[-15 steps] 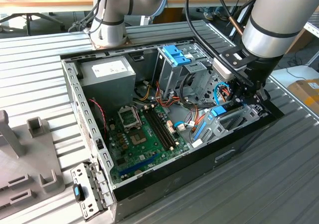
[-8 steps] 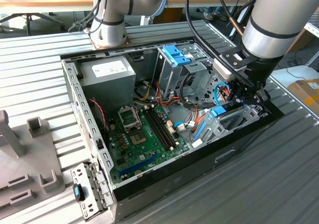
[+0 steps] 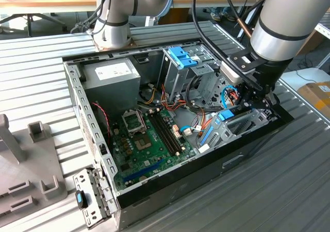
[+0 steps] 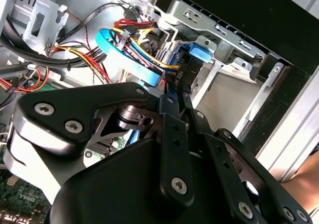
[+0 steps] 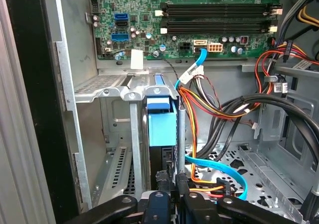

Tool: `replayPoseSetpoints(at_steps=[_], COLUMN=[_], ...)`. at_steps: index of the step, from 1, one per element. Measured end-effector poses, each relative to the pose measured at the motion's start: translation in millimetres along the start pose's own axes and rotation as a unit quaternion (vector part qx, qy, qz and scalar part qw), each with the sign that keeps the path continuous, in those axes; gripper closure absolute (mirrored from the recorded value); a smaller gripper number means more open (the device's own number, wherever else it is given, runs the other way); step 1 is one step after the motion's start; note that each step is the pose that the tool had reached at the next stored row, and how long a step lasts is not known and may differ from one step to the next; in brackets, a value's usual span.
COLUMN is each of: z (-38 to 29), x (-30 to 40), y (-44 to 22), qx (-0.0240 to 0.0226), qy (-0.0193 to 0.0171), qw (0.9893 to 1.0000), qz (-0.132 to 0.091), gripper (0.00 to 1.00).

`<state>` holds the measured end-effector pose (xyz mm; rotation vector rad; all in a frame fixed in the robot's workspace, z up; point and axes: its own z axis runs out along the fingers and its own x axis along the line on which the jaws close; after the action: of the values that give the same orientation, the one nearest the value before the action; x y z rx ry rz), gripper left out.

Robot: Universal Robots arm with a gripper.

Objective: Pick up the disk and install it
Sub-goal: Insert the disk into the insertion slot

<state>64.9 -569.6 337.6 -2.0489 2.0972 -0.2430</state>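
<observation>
Exterior view, left to right: grey fixture blocks (image 3: 31,160) sit on the slatted table (image 3: 289,191) at the exterior view's left, then the open PC case (image 3: 82,113) with its motherboard (image 3: 149,144) lying flat, then the grey drive cage (image 3: 178,69) with the blue latch on top. My gripper (image 3: 252,104) is at the exterior view's right, down inside the case at the drive bay bracket (image 3: 247,126). The disk (image 5: 162,127) stands on edge in that bracket, blue tab end toward the motherboard, seen in the first wrist view. In the second wrist view my fingers (image 4: 172,129) are nearly closed, pinched on the disk's near edge. 1 blue cable (image 5: 219,169) loops just beside it.
</observation>
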Motion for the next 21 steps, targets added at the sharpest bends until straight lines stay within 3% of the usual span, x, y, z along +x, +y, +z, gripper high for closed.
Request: replayPoseSetpoints(at_steps=[14,21], z=[2.2,-3.2], x=[2.3,2.1], y=[0.5,-0.9], qx=[0.0003,0.0003], qy=[0.0001,-0.0002], qw=[1.0000,1.0000], qz=[0.000,0.000], gripper=[0.83,0.83])
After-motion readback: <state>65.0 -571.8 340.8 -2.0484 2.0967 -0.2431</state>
